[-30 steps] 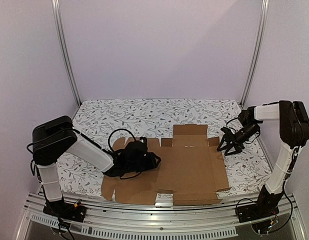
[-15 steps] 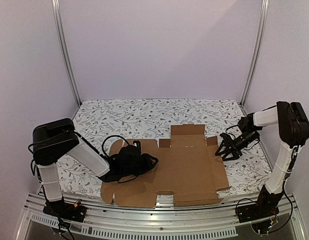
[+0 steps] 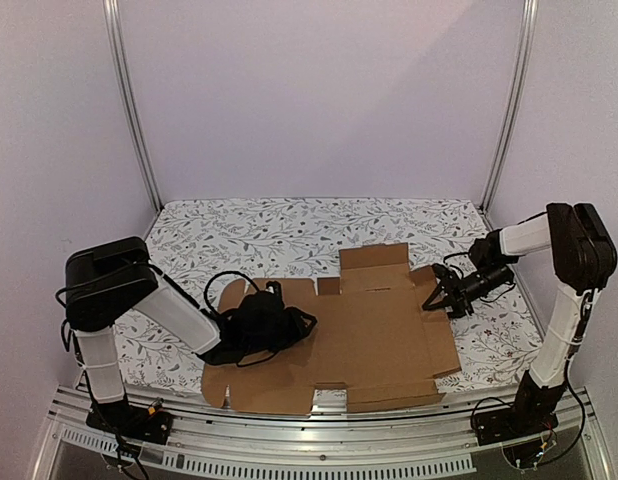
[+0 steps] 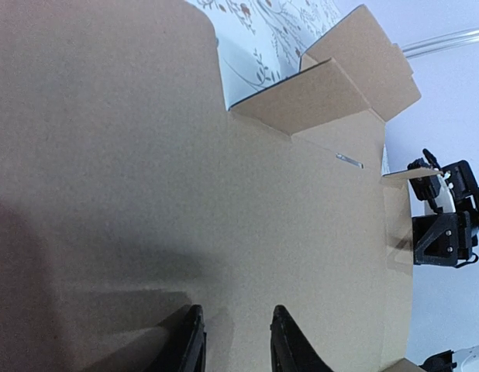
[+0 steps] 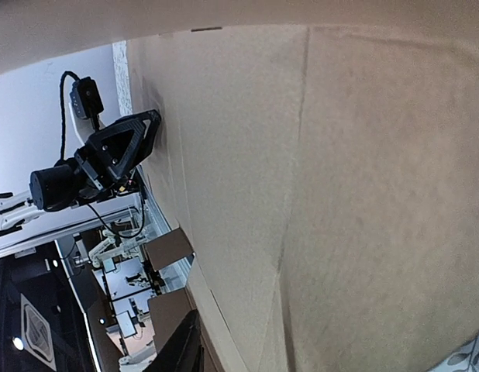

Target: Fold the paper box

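We see the table (image 3: 289, 225) under its flowered cloth. On its near half the box (image 3: 379, 335) lies as a flat die-cut sheet, not yet folded.

The left gripper (image 3: 259, 322) sits on the sheet's left panel, well in from any edge. Its fingers (image 4: 284, 345) stand parted with only bare board between them, clasping nothing. We judge it serves as a weight, so the sheet neither slides nor lifts while the other side is worked.

The right gripper (image 3: 441, 296) is at the sheet's far right corner, against a small tab (image 3: 426, 275) that tilts up off the cloth. Just beside the tab is the far flap (image 3: 377, 258), itself slightly raised. We cannot tell whether the right fingers have clamped the tab or only nudge it from beneath, because board fills the wrist view. We take this for the start of raising a side wall along its crease.
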